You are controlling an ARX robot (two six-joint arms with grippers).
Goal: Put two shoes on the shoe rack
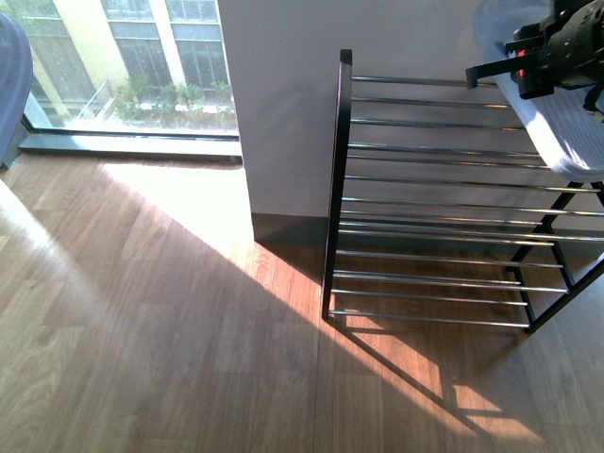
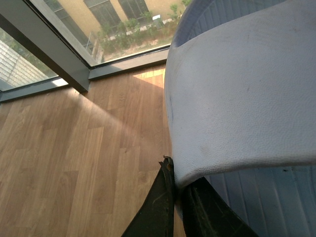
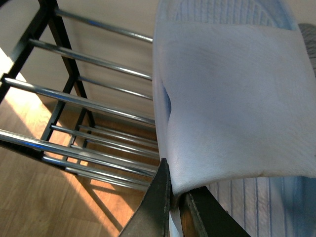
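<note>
Both slides lifted, neither yet on the rack.

Your right gripper (image 3: 175, 197) is clamped on a pale blue slide (image 1: 547, 123) over the shoe rack (image 1: 434, 203), far right; your left gripper (image 2: 177, 197) grips the other slide (image 2: 242, 98), far left above the floor.

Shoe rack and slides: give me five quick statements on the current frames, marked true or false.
1. The right pincer is shut on a pale blue slide. True.
2. That slide already rests on the floor beside the shoe rack. False: in the front view it is held up over the rack's right side.
3. The left pincer is open and holds nothing. False: it is shut on the strap of the other slide.
4. Grey sneakers sit on the rack's rods. False: the visible rods carry no shoes.
5. Sunlight falls on the wooden floor in front of the window. True.
</note>
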